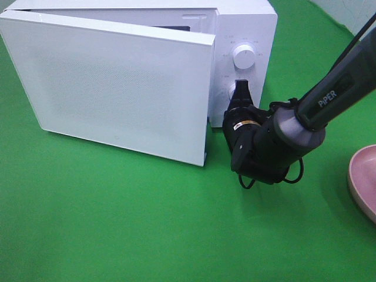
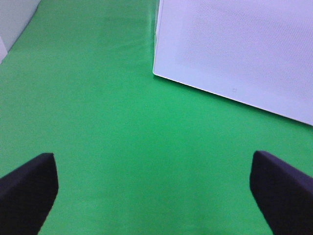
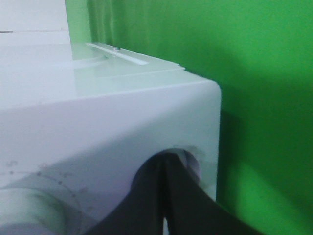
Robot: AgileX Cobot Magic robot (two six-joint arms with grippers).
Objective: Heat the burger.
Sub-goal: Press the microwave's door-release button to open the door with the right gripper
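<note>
White microwave (image 1: pixel 249 23) on green cloth (image 1: pixel 117 229). Door (image 1: pixel 111 88) swung partly open, hinged at microwave's left, free edge out in front. Two knobs on microwave's right-hand panel: upper knob (image 1: pixel 244 57) uncovered, lower knob (image 1: pixel 230 93) mostly hidden. Right gripper (image 1: pixel 241 88) at microwave's front, pinched narrow on lower knob. Black arm (image 1: pixel 329 97) marked PiPER, coming in from microwave's right. Pink plate (image 1: pixel 365 176) well right of microwave, cut by frame edge.
</note>
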